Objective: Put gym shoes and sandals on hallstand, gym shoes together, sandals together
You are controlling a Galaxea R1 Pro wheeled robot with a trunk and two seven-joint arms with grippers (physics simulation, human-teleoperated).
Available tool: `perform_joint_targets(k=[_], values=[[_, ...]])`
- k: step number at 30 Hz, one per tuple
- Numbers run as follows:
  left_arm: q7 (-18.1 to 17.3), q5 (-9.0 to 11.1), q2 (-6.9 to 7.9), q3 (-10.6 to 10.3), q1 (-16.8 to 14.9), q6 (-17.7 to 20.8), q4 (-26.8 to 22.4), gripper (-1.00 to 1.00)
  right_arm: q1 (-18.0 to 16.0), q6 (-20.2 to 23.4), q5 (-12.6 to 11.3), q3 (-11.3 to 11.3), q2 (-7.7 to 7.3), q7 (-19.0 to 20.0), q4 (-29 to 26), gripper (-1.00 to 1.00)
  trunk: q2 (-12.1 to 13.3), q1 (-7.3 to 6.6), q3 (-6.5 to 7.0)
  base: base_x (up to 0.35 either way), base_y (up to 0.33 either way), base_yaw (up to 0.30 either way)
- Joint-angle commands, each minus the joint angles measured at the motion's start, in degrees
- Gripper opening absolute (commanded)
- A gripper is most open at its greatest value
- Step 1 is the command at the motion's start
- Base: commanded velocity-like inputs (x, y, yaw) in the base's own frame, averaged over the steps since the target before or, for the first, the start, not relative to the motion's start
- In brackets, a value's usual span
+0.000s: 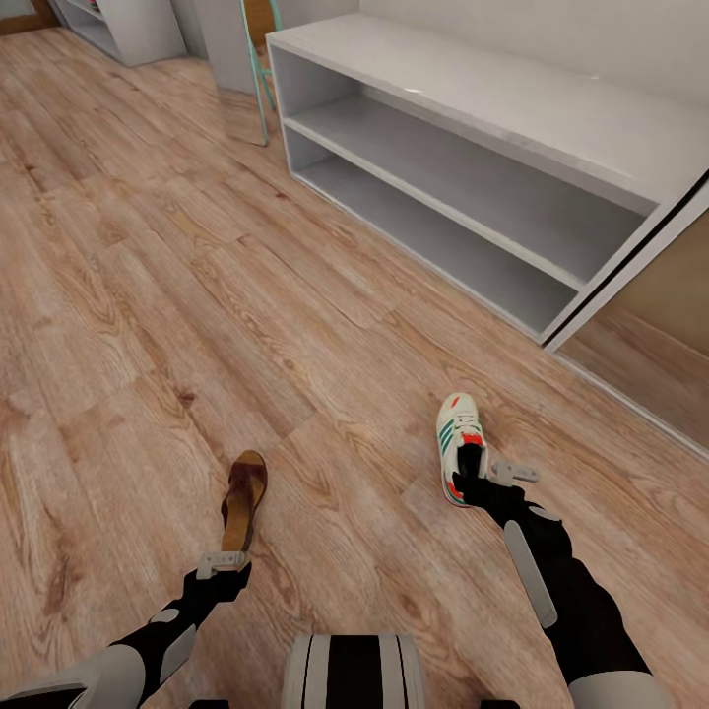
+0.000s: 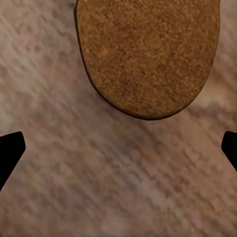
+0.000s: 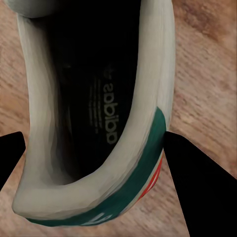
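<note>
One gym shoe (image 1: 459, 435), white with green stripes and a red-orange heel patch, lies on the corridor floor (image 1: 197, 295) at the right. My right gripper (image 1: 489, 476) is down at its heel. In the right wrist view the fingers (image 3: 12, 154) stand on either side of the gym shoe's (image 3: 143, 148) heel collar, and the right gripper (image 3: 118, 163) is closed on it. One brown sandal (image 1: 243, 495) lies at the left. My left gripper (image 1: 222, 563) hovers just behind its heel, open, with the sandal's heel (image 2: 148, 59) beyond the left gripper (image 2: 118, 148). The hallstand (image 1: 492, 98) stands at the upper right.
A sliding door panel with a dark frame (image 1: 640, 295) adjoins the hallstand's right end. A teal-framed object (image 1: 261, 69) leans by its left end. Another pale unit (image 1: 128, 30) stands at the far upper left. Bare plank floor spreads between the shoes and the hallstand.
</note>
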Motion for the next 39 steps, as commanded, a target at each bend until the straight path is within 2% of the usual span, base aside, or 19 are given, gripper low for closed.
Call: perform_joint_targets(k=[1,27,28,39], values=[[-0.38,-0.06,0.01,0.47,-0.03,-0.10,0.06,1.00,-0.02,0.21,-0.61,0.08,-0.01,-0.54,-0.08,-1.00,-0.01,-0.01,-0.03,0.025,0.000,0.000],[-0.38,-0.06,0.01,0.47,-0.03,-0.10,0.03,1.00,-0.02,0.21,-0.61,0.07,-0.02,-0.53,-0.08,-1.00,-0.01,-0.01,-0.04,0.098,0.000,0.000],[-0.38,-0.06,0.01,0.47,-0.03,-0.09,0.03,-1.00,-0.02,0.21,-0.61,0.05,-0.03,-0.53,-0.08,-1.00,-0.01,-0.01,-0.04,0.007,0.000,0.000],[-0.38,-0.06,0.01,0.47,-0.04,-0.08,0.03,-1.00,-0.02,0.21,-0.61,0.04,-0.06,-0.53,-0.08,-1.00,-0.01,-0.01,-0.04,0.001,0.000,0.000]])
